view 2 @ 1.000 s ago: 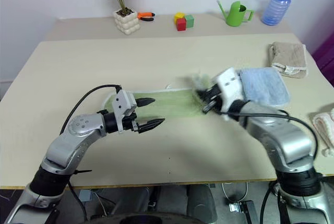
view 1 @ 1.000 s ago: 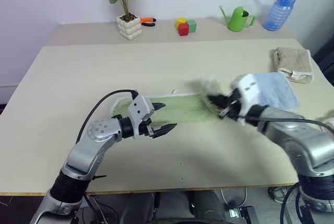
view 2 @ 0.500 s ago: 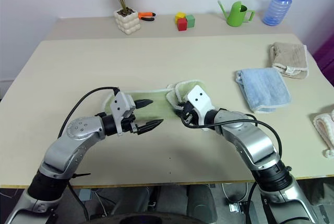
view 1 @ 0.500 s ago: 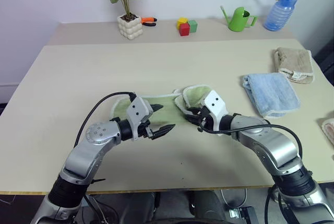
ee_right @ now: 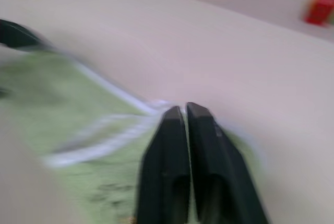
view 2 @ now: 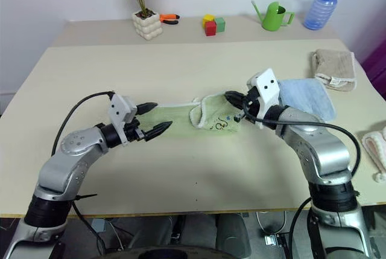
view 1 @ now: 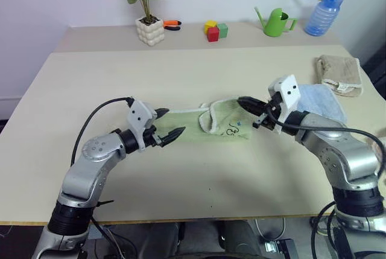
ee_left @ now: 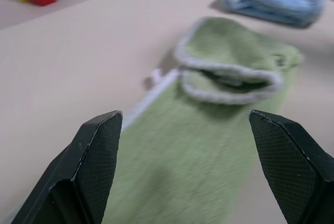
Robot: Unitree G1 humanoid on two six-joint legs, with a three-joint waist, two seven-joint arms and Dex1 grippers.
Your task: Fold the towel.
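The light green towel point(view 1: 202, 127) lies flat at the table's middle, its right end turned over into a loose white-edged flap point(view 1: 224, 116). My left gripper point(view 1: 174, 121) hovers open just over the towel's left part, nothing between its fingers point(ee_left: 99, 161). In the left wrist view the towel point(ee_left: 209, 145) stretches ahead of that gripper. My right gripper point(view 1: 246, 103) is shut and empty, its tips just above the far right edge of the flap. The right wrist view shows its fingers point(ee_right: 172, 151) pressed together above the towel point(ee_right: 62, 109).
A folded light blue towel point(view 1: 322, 101) lies right behind my right hand, with a beige towel point(view 1: 339, 73) beyond it. Another cloth point(view 2: 377, 150) sits at the right edge. A potted plant point(view 1: 148, 28), blocks point(view 1: 214, 29), a green watering can point(view 1: 276, 22) and a blue bottle point(view 1: 322, 11) line the back.
My right gripper carried the towel's right end leftward, let it go as a flap, then drew back to the right and shut. My left gripper shifted left, staying open.
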